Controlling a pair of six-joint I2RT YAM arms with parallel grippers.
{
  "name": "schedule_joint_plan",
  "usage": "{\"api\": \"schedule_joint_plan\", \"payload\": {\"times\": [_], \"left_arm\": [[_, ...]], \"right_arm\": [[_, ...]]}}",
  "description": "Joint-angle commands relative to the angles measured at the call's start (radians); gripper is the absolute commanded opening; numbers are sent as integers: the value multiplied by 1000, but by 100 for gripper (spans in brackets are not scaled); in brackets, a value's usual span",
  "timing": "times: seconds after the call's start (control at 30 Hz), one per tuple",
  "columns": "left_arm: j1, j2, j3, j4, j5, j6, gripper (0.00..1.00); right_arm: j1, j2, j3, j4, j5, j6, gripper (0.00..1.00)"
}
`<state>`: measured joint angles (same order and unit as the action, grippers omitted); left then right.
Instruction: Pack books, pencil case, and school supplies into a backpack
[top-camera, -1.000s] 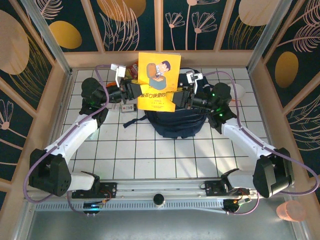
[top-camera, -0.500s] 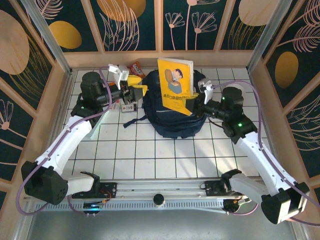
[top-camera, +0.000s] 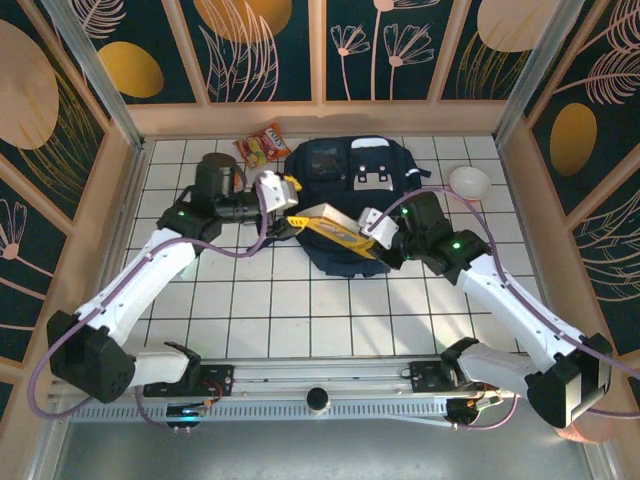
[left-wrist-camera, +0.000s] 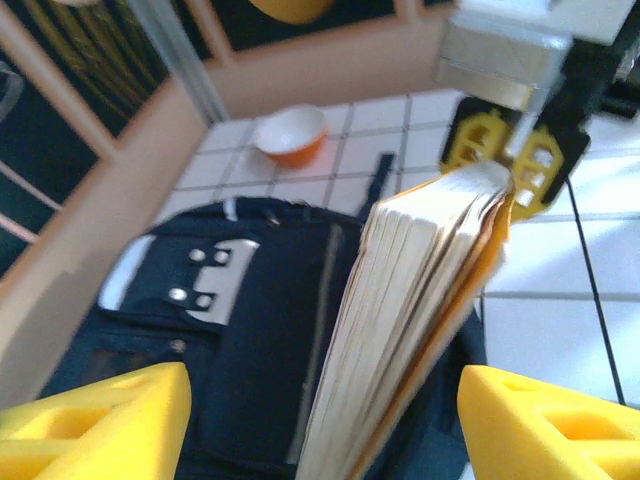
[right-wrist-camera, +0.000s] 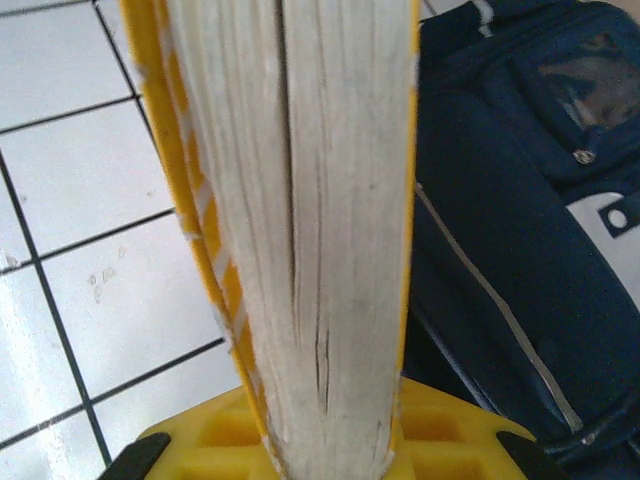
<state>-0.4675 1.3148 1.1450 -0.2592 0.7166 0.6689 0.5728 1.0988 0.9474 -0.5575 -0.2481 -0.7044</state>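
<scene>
Yellow book (top-camera: 328, 225) hangs low over the near end of the backpack (top-camera: 335, 165), clamped at its right end by the right gripper (top-camera: 378, 232); the left gripper (top-camera: 290, 212) straddles the other end, jaws apart, not touching. Packing the book looks underway: next, it needs steering edge-first into an opening I cannot see. Its long axis runs left-right, covers tilted

We see both arms reach from the bottom corners of the overhead view toward mid-frame, elbows bent outward, with the left gripper (top-camera: 293, 218) and right gripper (top-camera: 372, 236) facing each other. In the left wrist view its yellow fingers (left-wrist-camera: 100, 425) stand wide apart at the lower corners. The right gripper's jaws seem clamped on the book (right-wrist-camera: 320, 200), though we glimpse only their base.
</scene>
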Motion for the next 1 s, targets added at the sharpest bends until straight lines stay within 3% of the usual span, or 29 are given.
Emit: {"api": "schedule_joint_plan", "payload": {"times": [0.0,0.2,0.3,0.4,0.47,0.5,0.57,0.63,0.73,0.83,0.97], "left_arm": [[-23,42,22,-104,-26,186,72],[-37,93,30,-114,7,191,72],[-38,110,34,-110,34,181,64],[-38,117,37,-105,85,170,28],[-36,105,19,-67,121,152,5],[-37,91,-9,3,132,117,0],[-35,63,-71,197,164,-26,0],[-27,48,-114,379,232,-173,0],[-17,62,-153,582,302,-351,0],[-14,96,-147,681,375,-468,0],[-14,138,-145,880,459,-650,0]], "right_arm": [[18,11,66,32,1,-108,0],[24,33,89,49,-63,-145,0],[22,36,91,60,-85,-155,0],[7,29,87,80,-111,-151,0],[-20,10,87,129,-169,-99,16],[-62,-5,79,161,-212,-63,23],[-148,-54,13,272,-313,39,38],[-225,-123,-88,396,-395,134,44],[-330,-232,-229,566,-532,281,49],[-426,-339,-367,806,-658,488,55],[-478,-414,-474,1023,-711,674,56]]}}
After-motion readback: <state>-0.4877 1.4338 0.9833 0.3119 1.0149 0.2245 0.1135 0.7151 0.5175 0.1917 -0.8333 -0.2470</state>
